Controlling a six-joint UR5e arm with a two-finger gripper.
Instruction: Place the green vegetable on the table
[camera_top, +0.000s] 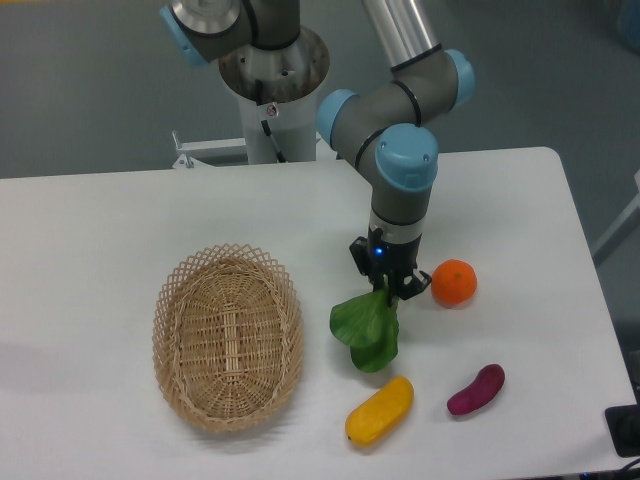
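Observation:
The green vegetable (366, 330) is a toy bok choy with dark-green leaves. It hangs leaves-down from my gripper (389, 288), which is shut on its pale stem end. The leaf tips reach down to the white table (100, 220) or just above it; I cannot tell whether they touch. The stem is mostly hidden between the fingers.
An oval wicker basket (228, 335) lies left of the bok choy. An orange fruit (454, 282) sits just right of the gripper. A yellow oblong vegetable (380, 410) and a purple eggplant-like piece (476, 389) lie near the front edge.

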